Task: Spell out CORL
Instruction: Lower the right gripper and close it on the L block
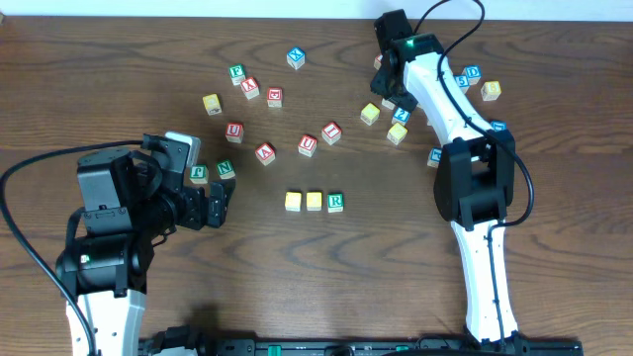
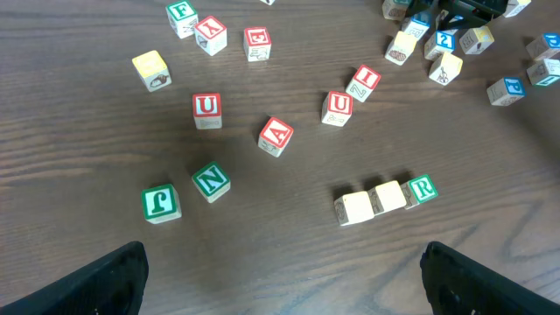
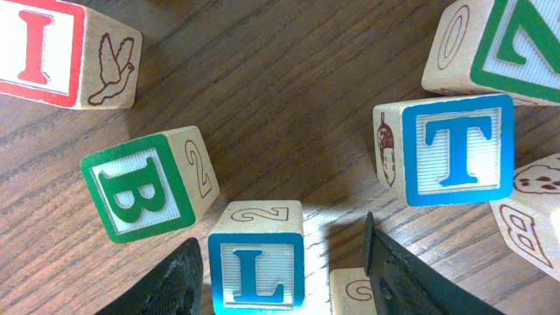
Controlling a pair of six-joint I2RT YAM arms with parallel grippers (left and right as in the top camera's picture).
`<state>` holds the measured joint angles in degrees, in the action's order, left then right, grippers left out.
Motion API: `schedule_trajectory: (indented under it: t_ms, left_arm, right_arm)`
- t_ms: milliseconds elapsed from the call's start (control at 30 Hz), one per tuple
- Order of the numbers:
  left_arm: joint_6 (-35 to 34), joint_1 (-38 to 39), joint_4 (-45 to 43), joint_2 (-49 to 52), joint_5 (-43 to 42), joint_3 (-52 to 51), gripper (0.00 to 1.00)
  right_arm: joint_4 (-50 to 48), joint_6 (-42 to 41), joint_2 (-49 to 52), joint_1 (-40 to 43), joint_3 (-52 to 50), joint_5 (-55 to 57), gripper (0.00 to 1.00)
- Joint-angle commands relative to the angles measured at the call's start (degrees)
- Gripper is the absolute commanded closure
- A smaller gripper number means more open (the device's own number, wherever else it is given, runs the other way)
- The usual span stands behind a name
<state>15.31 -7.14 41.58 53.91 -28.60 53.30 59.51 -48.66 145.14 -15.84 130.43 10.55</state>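
A row of three blocks lies mid-table: two cream-yellow blocks (image 1: 293,201) (image 1: 315,201) and a green R block (image 1: 335,201). The row also shows in the left wrist view, ending in the R block (image 2: 422,189). My right gripper (image 1: 389,79) is low over the far cluster. In the right wrist view it (image 3: 280,238) is open, with a blue L block (image 3: 255,267) between its fingers and a gap on the right side. My left gripper (image 1: 223,203) is open and empty left of the row, and its fingers (image 2: 284,267) frame bare wood.
Around the L block stand a green B block (image 3: 144,184), a blue T block (image 3: 455,149), a red I block (image 3: 39,48) and a cream block (image 3: 354,296) by the right finger. Red U (image 2: 206,107), red A (image 2: 276,135), green N (image 2: 211,181) and green J (image 2: 160,202) blocks lie scattered.
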Motion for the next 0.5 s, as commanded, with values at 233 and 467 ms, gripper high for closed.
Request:
schedule_trajectory:
  t_ms: [233, 467]
  left_arm:
    - [0.94, -0.17, -0.02, -0.04, -0.76, 1.36, 0.02]
    - [0.94, -0.17, -0.02, -0.04, -0.76, 1.36, 0.02]
  right_arm:
    - [0.0, -1.92, 1.25, -1.22, 0.33, 1.55, 0.46]
    - [-0.33, -1.88, 1.25, -1.25, 0.33, 1.84, 0.46]
